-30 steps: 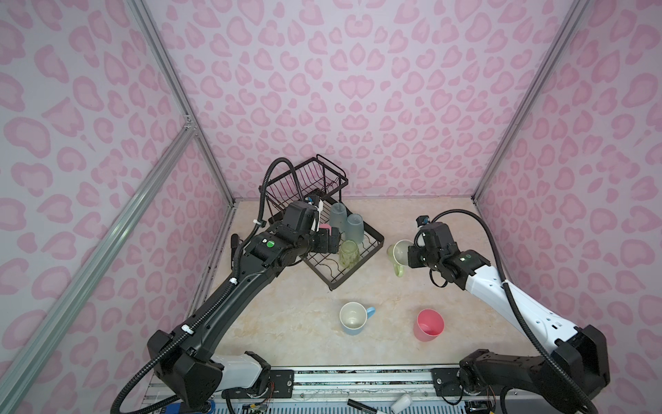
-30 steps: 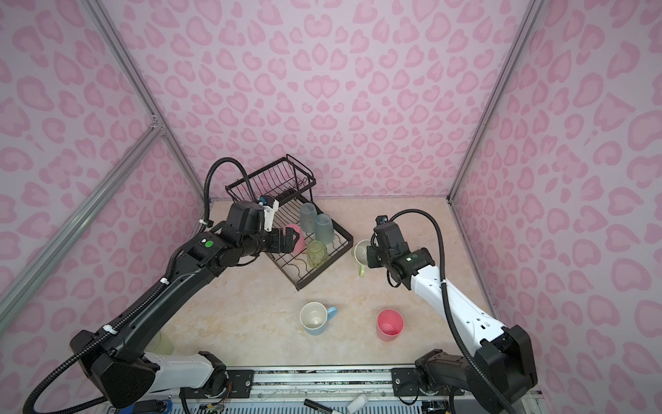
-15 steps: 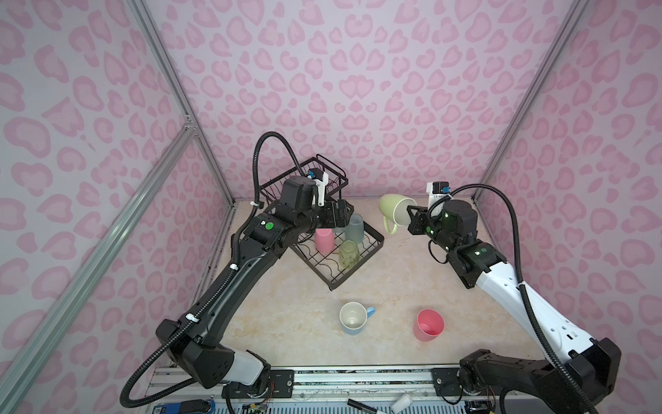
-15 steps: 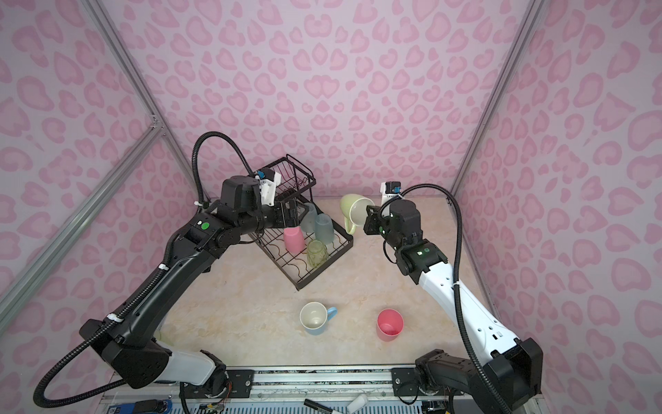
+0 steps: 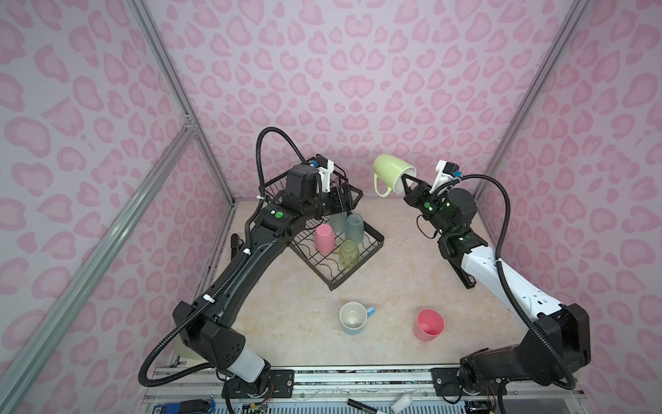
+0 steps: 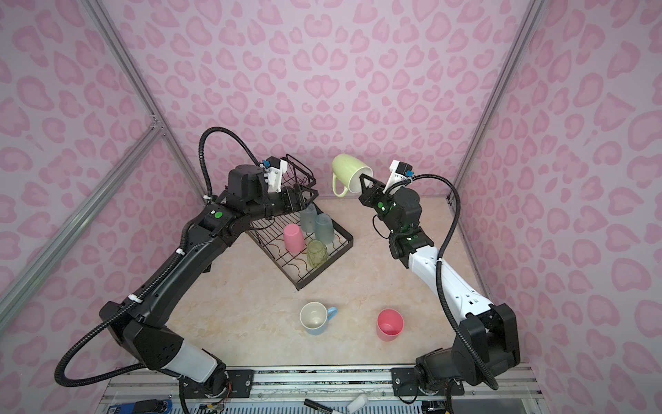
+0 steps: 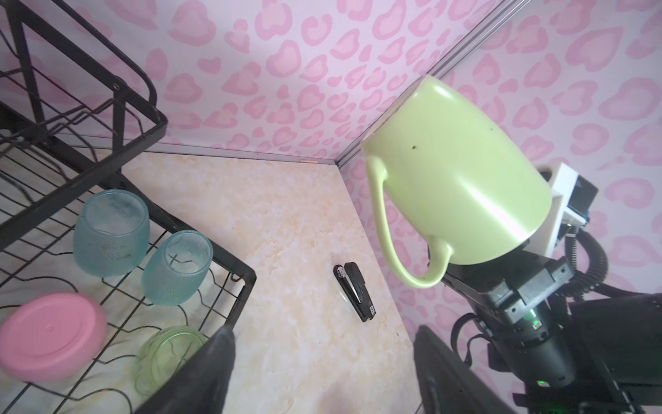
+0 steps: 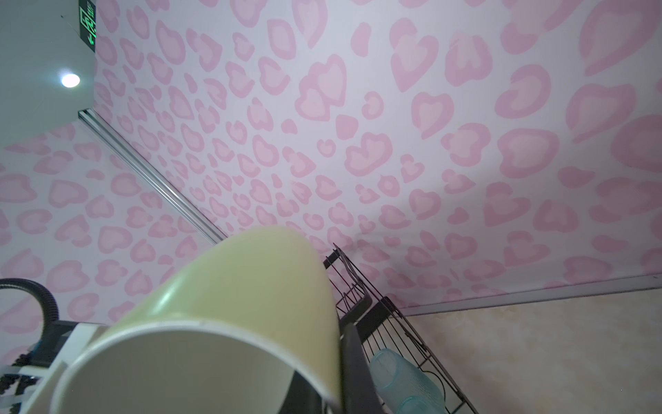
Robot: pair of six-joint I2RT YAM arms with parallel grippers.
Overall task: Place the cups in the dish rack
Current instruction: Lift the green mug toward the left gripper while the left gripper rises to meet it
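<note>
Pinching the lime-green handled mug (image 5: 392, 171) by its rim, the right end effector (image 5: 406, 182) holds it high, right of the black wire dish rack (image 5: 382, 238); the left end effector (image 7: 326, 333) gapes empty.

The largely black left arm (image 5: 247, 265) and white-sleeved right arm (image 5: 478, 267), each trailing a ribbed black cable (image 5: 258, 161), bear green spots and what appear to be white camera brackets (image 5: 325, 175); the left gripper (image 7: 324, 331) has dark fingers.
</note>
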